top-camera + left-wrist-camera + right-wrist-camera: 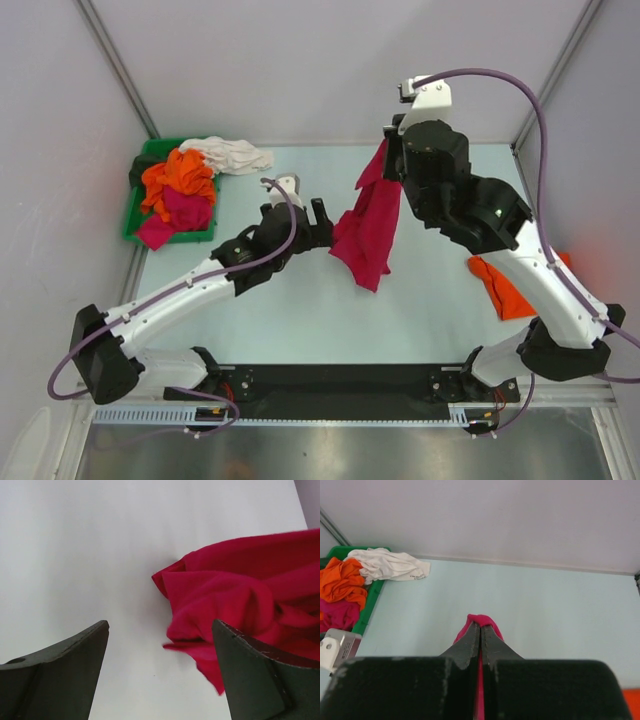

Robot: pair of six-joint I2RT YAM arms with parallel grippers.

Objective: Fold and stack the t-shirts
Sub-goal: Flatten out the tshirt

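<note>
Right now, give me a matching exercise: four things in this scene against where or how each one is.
1. red shirt
2. white shirt
3. green bin
4. left fingers

A. open, holding nothing
B. far left of the table, holding an orange shirt and a pink shirt
C. spilling over the bin's rim onto the table
D. hanging, pinched in the shut right fingers

Pairs: 1-D, 2-C, 3-B, 4-A

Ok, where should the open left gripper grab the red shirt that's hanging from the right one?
Probably its loose lower edge, nearest the left gripper, approached from the left. The red shirt hangs pinched at its top in the right gripper, so the bottom is unheld.
</note>
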